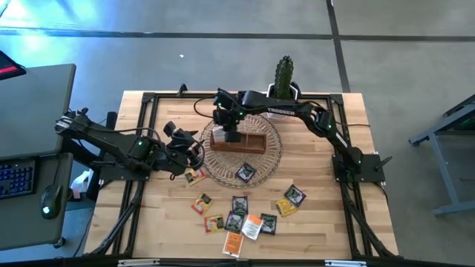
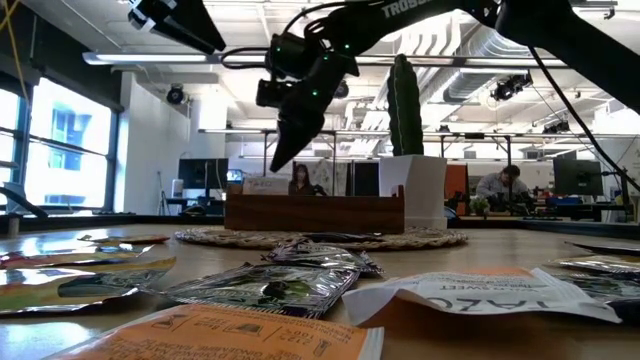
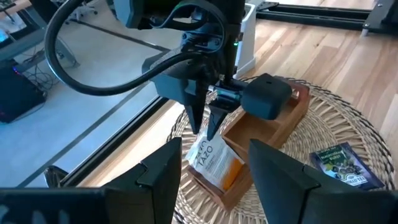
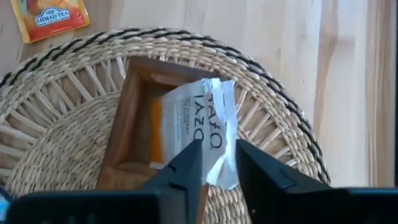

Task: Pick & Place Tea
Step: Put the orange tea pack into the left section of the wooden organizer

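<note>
The right gripper point(image 4: 214, 163), at the high view's upper centre, opens just above a white-and-orange tea packet point(image 4: 196, 127) in the wooden box's point(image 4: 130, 102) end compartment. Placing seems done; next it must move away. The left gripper point(image 3: 211, 171) waits spread beside the basket point(image 3: 348, 118).

White-and-orange packet point(image 4: 198, 127), brown wooden box point(image 4: 134, 118), tan wicker basket point(image 4: 62, 112) with seemingly black-flecked rim
</note>
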